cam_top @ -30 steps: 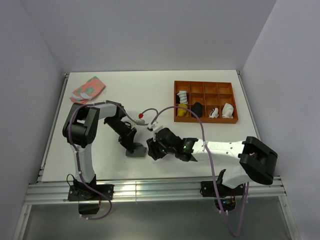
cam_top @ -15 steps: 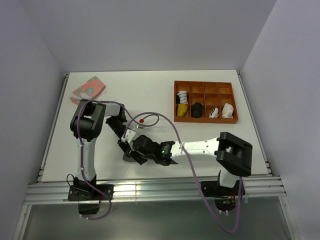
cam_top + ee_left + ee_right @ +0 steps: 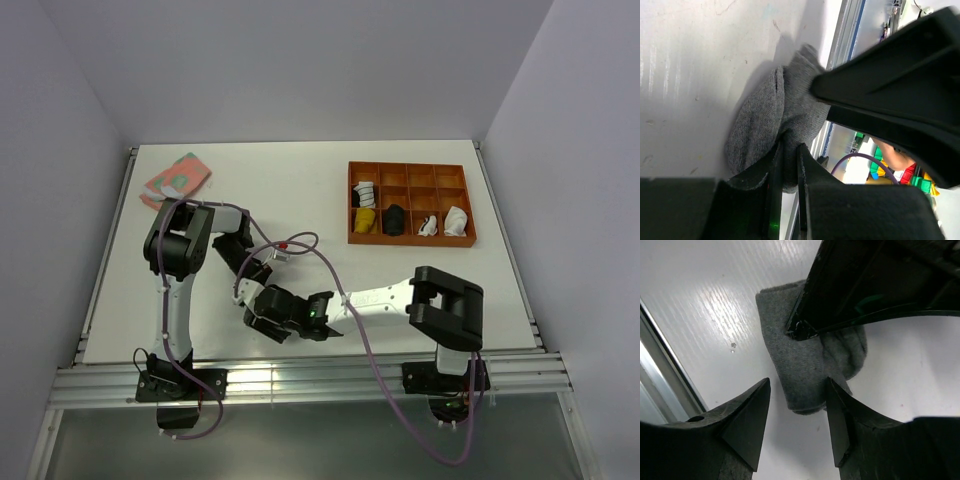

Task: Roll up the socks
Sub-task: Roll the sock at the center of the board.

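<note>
A plain grey sock [image 3: 765, 117], folded into a thick bundle, lies on the white table near its front edge. My left gripper [image 3: 788, 167] is shut on it, pinching a fold of the fabric between its fingers. My right gripper [image 3: 797, 415] is open, its fingertips [image 3: 757, 405] straddling the sock's [image 3: 807, 370] near end without touching it. In the top view both grippers meet at the front left, the left gripper [image 3: 255, 283] just behind the right gripper [image 3: 262, 312], and the sock is mostly hidden under them.
An orange compartment tray [image 3: 410, 240] at the back right holds several rolled bundles, among them a white-and-black striped one [image 3: 365, 190], a yellow one [image 3: 366, 221] and a black one [image 3: 395, 218]. A pink and green cloth [image 3: 177, 178] lies at the back left. The table's metal front rail [image 3: 300, 378] is close by.
My right arm has swung left across the table to the grey sock, and its jaws have opened slightly wider. The left gripper has kept its hold on the sock.
</note>
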You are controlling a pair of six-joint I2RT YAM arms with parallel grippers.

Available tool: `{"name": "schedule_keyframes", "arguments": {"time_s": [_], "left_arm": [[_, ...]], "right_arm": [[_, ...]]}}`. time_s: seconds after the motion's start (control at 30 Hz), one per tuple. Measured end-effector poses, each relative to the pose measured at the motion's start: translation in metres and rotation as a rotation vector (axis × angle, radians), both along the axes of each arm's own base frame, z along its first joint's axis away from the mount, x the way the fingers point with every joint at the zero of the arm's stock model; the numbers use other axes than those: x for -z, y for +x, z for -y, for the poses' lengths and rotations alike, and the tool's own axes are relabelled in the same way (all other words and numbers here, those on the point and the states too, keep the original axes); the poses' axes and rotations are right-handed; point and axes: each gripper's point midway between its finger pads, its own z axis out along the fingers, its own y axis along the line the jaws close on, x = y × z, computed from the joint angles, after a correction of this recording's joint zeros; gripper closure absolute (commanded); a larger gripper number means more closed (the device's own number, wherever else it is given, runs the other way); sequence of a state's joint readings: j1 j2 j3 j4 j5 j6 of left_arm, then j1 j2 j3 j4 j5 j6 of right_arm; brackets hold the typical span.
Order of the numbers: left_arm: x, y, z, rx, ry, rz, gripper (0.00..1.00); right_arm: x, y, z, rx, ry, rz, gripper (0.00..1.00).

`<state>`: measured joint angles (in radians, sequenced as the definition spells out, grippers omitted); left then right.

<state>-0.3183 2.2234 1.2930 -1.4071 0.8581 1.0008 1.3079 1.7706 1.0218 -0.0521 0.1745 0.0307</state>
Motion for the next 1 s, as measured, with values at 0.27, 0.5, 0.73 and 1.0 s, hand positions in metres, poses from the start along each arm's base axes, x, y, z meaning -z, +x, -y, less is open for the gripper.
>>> {"name": "schedule_keyframes", "arguments": {"time_s": [0.27, 0.5, 0.73, 1.0], "left_arm": [[0.0, 0.001, 0.0, 0.0, 0.001, -0.001, 0.98], [-0.002, 0.002, 0.002, -0.011, 0.002, 0.004, 0.82], [-0.014, 0.028, 0.012, -0.073, -0.038, 0.215, 0.74], [-0.042, 0.073, 0.019, -0.268, -0.099, 0.563, 0.73]], "right_arm": [[0.014, 0.004, 0.0, 0.019, -0.043, 0.023, 0.68], [0.015, 0.007, 0.001, 0.042, -0.037, 0.003, 0.92], [0.014, 0.014, 0.005, 0.066, -0.01, -0.07, 0.94], [0.013, 0.02, 0.009, 0.068, 0.043, -0.19, 0.95]]}}
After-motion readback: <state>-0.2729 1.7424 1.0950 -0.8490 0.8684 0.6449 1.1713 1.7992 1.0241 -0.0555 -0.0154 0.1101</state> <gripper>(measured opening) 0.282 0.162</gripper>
